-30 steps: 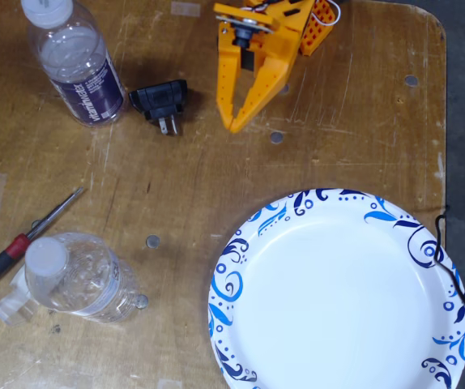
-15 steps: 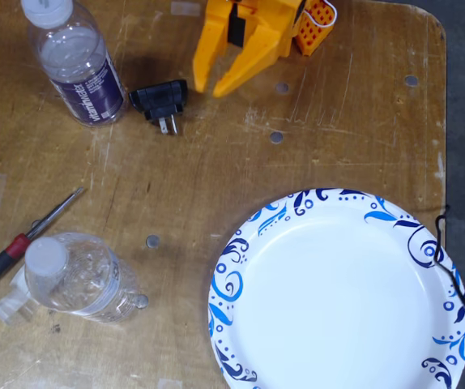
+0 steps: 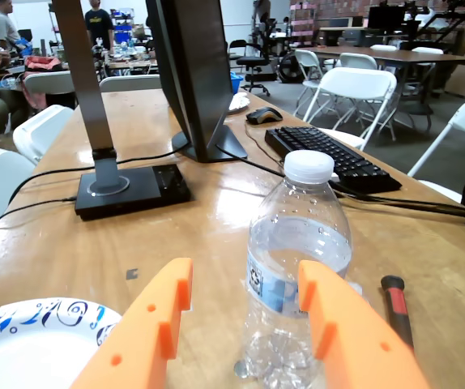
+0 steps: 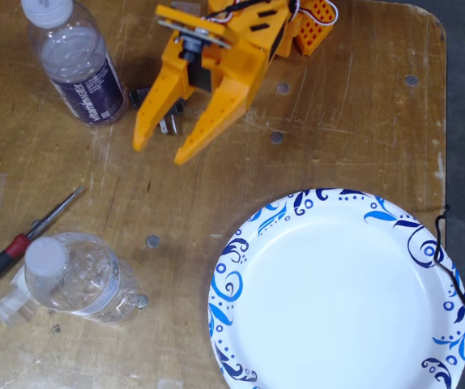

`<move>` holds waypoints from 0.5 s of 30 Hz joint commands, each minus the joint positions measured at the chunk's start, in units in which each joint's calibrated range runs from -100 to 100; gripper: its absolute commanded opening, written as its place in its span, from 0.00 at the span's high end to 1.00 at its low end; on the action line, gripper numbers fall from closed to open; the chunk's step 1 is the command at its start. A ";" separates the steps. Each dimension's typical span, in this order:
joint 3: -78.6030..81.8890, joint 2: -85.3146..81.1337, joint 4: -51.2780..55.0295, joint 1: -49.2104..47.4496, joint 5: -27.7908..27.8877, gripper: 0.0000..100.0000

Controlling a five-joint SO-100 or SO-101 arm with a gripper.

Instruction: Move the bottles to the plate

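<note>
My orange gripper [image 4: 161, 151] is open and empty, with its fingers pointing toward the lower left of the fixed view. The squat crinkly bottle [image 4: 78, 277] with a white cap stands upright at the lower left, well clear of the fingertips. In the wrist view that bottle [image 3: 297, 243] stands just ahead, partly behind the right finger of my gripper [image 3: 245, 279]. The bottle with the dark purple label [image 4: 78, 69] stands at the top left, beside the gripper, and is out of the wrist view. The white plate with blue swirls [image 4: 241, 243] lies empty at the lower right; its rim [image 3: 46, 312] also shows in the wrist view.
A red-handled screwdriver [image 4: 10, 251] lies left of the squat bottle, and a small clear object [image 4: 10, 306] sits by it. The table's edge [image 4: 445, 121] runs along the right. In the wrist view a lamp base [image 3: 131, 190], monitor stand [image 3: 204, 121] and keyboard [image 3: 334, 158] stand further off.
</note>
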 commanded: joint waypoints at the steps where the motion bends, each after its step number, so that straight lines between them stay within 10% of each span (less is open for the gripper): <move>1: -8.72 10.01 -5.41 0.20 0.21 0.85; 15: -31.07 34.54 -10.90 0.63 2.56 0.80</move>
